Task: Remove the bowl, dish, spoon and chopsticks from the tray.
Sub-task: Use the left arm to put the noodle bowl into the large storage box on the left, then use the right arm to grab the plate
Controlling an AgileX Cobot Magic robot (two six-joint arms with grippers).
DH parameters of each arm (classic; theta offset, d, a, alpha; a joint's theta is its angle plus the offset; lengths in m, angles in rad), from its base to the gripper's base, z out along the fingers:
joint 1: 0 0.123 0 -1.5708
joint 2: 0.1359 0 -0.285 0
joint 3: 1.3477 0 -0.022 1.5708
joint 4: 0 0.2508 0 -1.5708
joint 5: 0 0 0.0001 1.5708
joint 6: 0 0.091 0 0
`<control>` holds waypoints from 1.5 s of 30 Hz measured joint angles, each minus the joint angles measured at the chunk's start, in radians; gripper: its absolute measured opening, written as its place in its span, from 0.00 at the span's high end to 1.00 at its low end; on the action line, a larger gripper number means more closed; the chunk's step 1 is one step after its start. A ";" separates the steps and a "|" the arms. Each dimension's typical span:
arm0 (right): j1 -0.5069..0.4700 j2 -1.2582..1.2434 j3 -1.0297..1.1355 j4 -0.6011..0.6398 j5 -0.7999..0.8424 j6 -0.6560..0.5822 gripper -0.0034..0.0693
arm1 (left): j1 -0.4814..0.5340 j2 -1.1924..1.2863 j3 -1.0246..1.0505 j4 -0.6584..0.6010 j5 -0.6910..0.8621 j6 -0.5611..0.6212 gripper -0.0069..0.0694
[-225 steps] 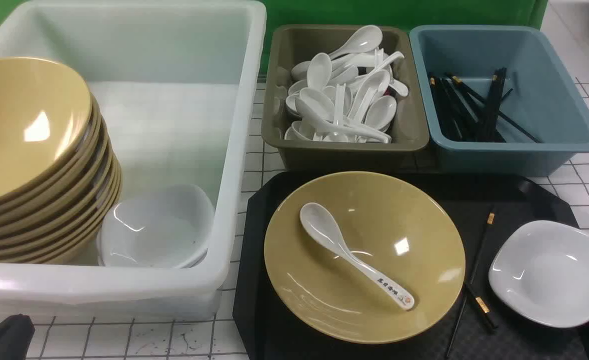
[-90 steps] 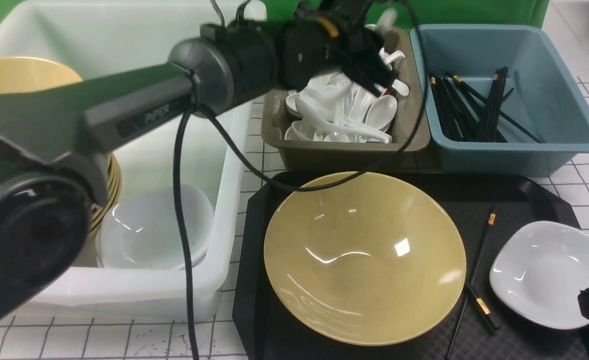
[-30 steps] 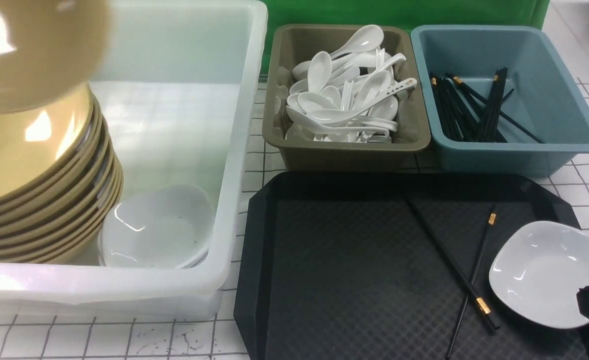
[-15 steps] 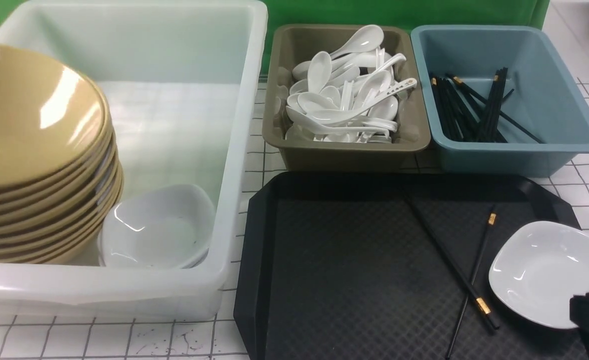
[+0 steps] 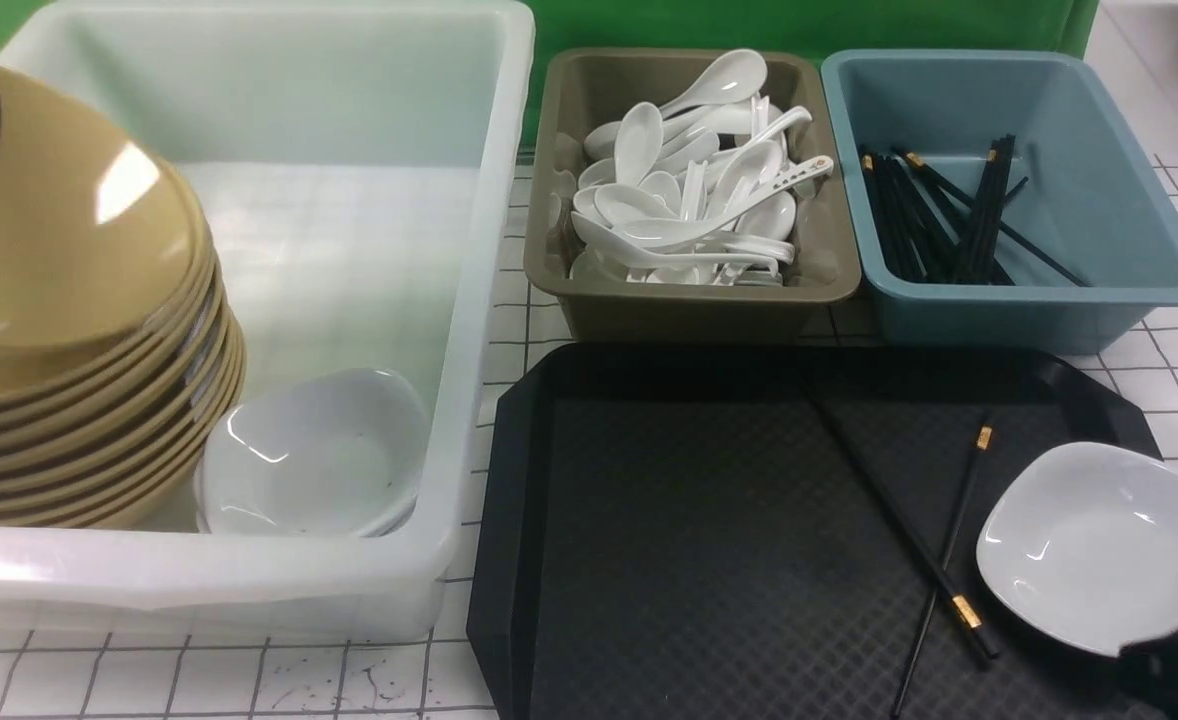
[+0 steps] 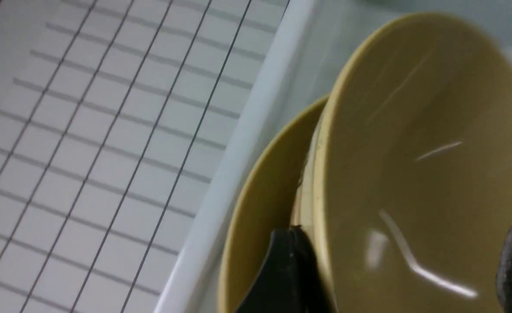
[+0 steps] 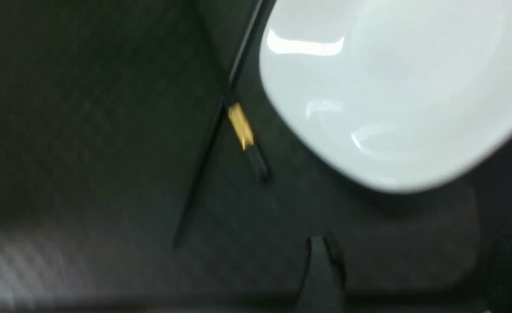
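Two things lie on the black tray [image 5: 669, 560]: the crossed chopsticks [image 5: 939, 572] and, just beside them at its right side, the white dish [image 5: 1089, 545]. The right pincer [image 7: 412, 243] hovers spread near the dish. The yellow bowl [image 5: 59, 250] tops the bowl stack [image 5: 149, 440] in the white tub [image 5: 369, 120], next to nested white dishes [image 5: 314, 465]; the left pincer [image 6: 403, 232] is spread across its rim. The marked spoon [image 5: 749, 193] lies on the plain spoons [image 5: 649, 150] in the olive bin [image 5: 689, 310]. The blue bin [image 5: 1009, 310] holds black chopsticks [image 5: 949, 220].
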 joint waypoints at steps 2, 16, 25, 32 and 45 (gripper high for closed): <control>0.000 0.068 0.000 -0.004 -0.079 0.054 0.26 | -0.045 -0.062 -0.001 -0.003 -0.013 -0.006 0.24; 0.000 0.407 -0.003 -0.007 -0.364 0.145 0.45 | -0.280 -0.378 0.153 0.123 -0.080 -0.009 0.54; 0.000 0.297 -0.122 -0.010 -0.152 0.031 0.38 | -0.280 -0.435 0.192 0.130 -0.097 -0.061 0.54; -0.015 0.281 -0.120 -0.051 0.049 0.023 0.20 | -0.280 -0.560 0.330 0.082 -0.243 -0.085 0.54; -0.041 0.447 -0.063 0.006 -0.272 0.070 0.21 | -0.280 -0.853 0.742 0.124 -0.695 -0.088 0.54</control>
